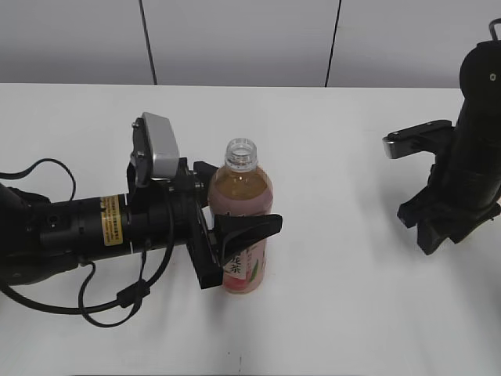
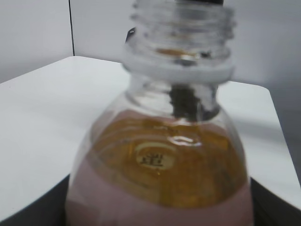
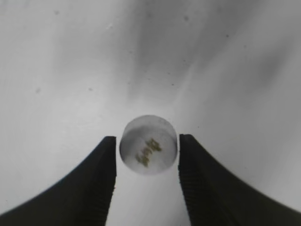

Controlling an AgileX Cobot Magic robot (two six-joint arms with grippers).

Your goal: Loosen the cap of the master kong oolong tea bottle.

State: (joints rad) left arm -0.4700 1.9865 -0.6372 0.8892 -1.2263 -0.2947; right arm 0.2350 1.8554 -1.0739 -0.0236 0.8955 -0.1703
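Clear plastic tea bottle (image 1: 240, 227) with its pink label stood uncapped on the white surface (image 1: 337, 313), pinched by the left gripper (image 1: 227, 227) — the right gripper's (image 3: 146, 153) fingers (image 3: 101, 179) flanked the round white cap (image 3: 148, 144), contact unclear.

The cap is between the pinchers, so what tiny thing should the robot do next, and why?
Probably lift the right gripper away from the cap. The bottle, clamped by the left gripper, already has a bare neck, so the cap is off. The cap seems to sit between the fingers with slim gaps, looking released.
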